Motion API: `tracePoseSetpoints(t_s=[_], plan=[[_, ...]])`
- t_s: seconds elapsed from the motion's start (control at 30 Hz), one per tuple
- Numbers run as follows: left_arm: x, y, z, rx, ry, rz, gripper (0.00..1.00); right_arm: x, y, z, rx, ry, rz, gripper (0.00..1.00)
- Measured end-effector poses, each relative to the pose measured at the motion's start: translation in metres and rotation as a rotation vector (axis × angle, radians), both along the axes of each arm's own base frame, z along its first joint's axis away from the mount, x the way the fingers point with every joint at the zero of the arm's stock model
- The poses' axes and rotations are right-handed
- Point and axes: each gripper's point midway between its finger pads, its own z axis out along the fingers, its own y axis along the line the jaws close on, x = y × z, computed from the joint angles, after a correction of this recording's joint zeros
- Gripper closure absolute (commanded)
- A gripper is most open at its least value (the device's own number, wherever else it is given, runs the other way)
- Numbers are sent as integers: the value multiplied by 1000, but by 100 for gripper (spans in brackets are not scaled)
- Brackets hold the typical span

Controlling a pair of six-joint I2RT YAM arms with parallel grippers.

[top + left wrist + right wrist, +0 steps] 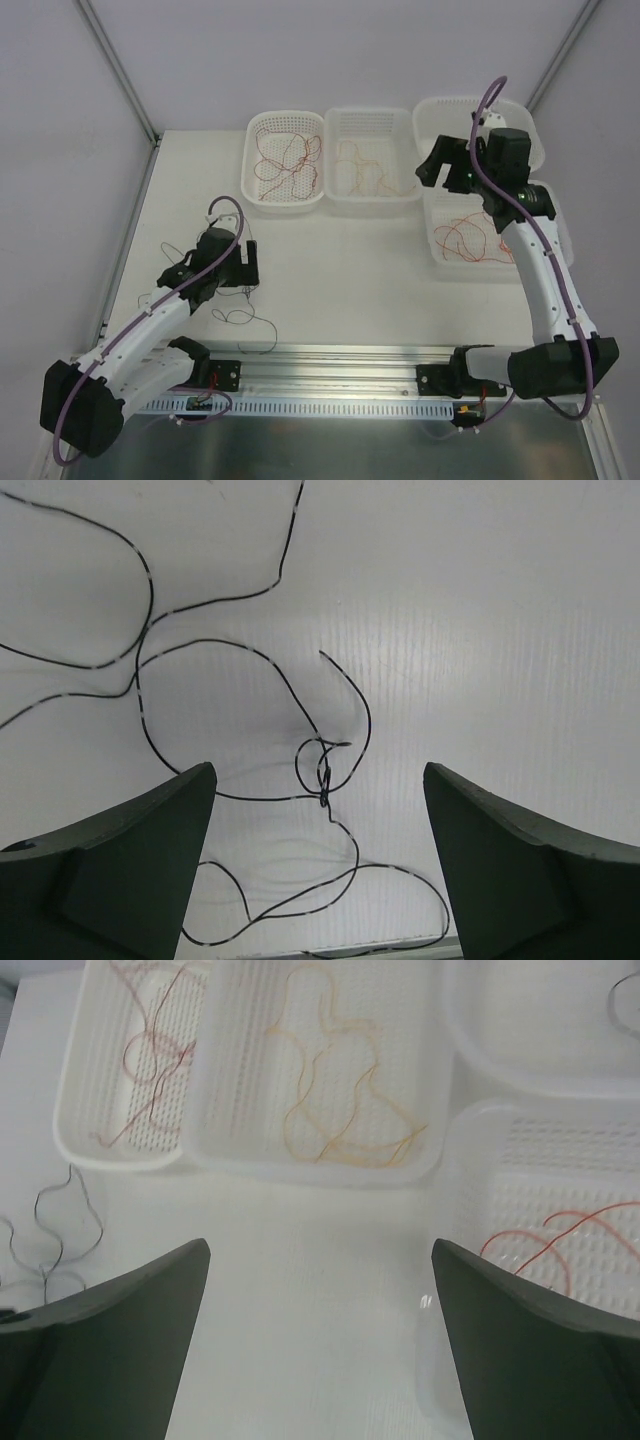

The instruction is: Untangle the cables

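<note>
The black cable lies loose on the white counter in wide loops, drawn into one small knot under the gap between the left fingers, which stand spread and hold nothing. The dark red cable, orange cable and bright red cable each lie in a separate white basket at the far side. The right fingers hang released and empty beside the baskets.

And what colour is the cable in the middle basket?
Pale orange. The cable in the middle basket shows best in the right wrist view.
</note>
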Motion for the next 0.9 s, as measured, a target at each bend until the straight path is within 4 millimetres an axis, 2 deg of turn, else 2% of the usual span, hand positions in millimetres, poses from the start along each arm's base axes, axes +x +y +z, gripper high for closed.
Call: tracePoseSetpoints(t_s=[0.07,0.2,0.33,0.43,0.47,0.53,0.57,0.6,0.7,0.73,0.8,0.9], plan=[[-5,-3,-10,-20,56,25,15,-22,17,-15,2,37,57,2],[-8,-4,-24,-45,122,92,15,-69,50,-63,-3,162,185,2],[-13,-5,-39,-45,191,129,19,-108,63,-104,-24,268,260,2],[-18,-5,-54,-35,262,155,31,-128,65,-122,-28,311,284,1],[-20,-5,-59,-29,283,160,35,-133,66,-126,-26,320,290,1],[-25,-8,-69,-19,330,166,51,-140,67,-131,-23,326,297,1],[-28,-10,-73,-10,351,161,60,-142,67,-131,-21,325,299,1],[-31,-14,-77,0,374,150,75,-143,67,-131,-20,321,302,1],[-30,-30,-78,33,407,103,97,-145,67,-129,-19,309,305,1],[-27,-41,-77,33,408,77,100,-146,67,-127,-17,303,304,1],[-21,-66,-70,31,404,13,100,-146,65,-123,-20,286,300,1],[-11,-115,-50,1,369,-103,100,-147,59,-114,-35,238,283,1]])
